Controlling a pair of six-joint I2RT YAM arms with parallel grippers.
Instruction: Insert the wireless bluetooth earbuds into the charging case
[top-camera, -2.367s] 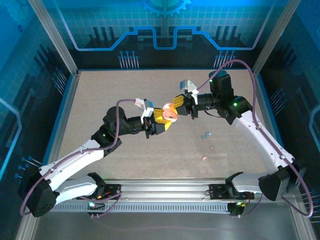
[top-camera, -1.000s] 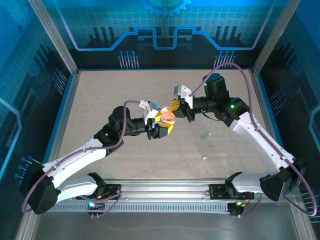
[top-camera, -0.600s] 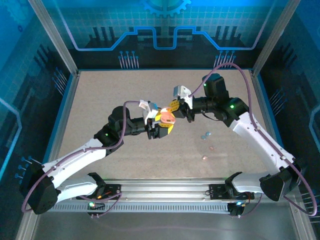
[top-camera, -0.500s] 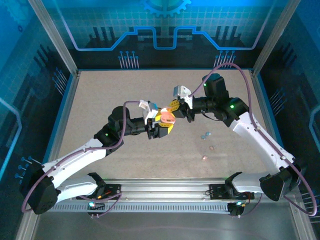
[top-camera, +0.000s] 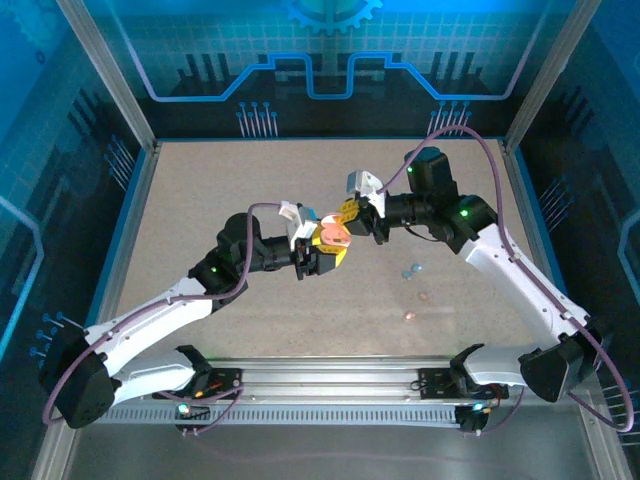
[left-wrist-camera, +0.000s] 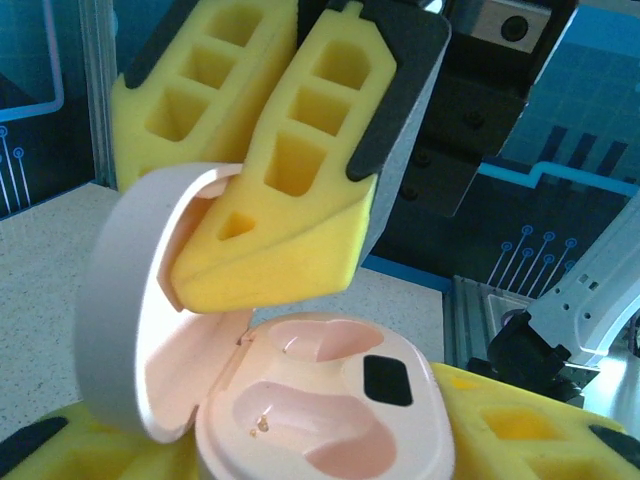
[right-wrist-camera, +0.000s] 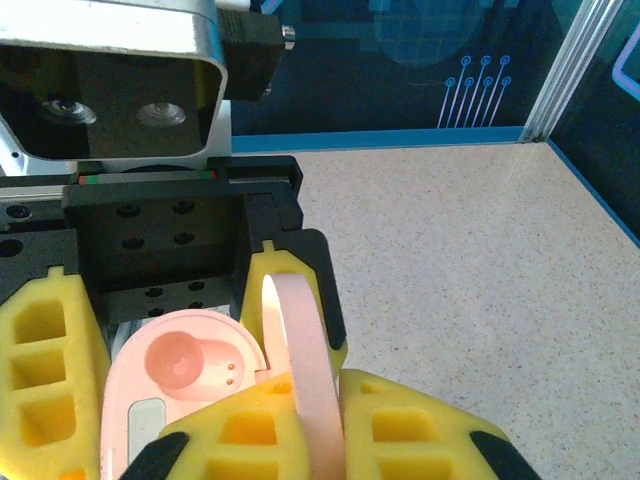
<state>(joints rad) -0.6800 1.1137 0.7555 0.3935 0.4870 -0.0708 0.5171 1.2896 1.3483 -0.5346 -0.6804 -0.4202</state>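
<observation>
the left arm (top-camera: 160, 310) stretches low and forward, and the left tool (top-camera: 322, 252) grasps the base of the open pink charging case (top-camera: 328, 234), pads against both its sides, off the counter (top-camera: 200, 190). the left wrist view looks down into the case's two moulded wells (left-wrist-camera: 300, 420), bare pink plastic. the right arm (top-camera: 500, 260) bends in from right of the case, with the right tool (top-camera: 348, 213) clenched on the raised lid (right-wrist-camera: 300, 370), seen edge-on from its wrist. the earbuds (top-camera: 410, 270) lie loose on the counter right of the case.
</observation>
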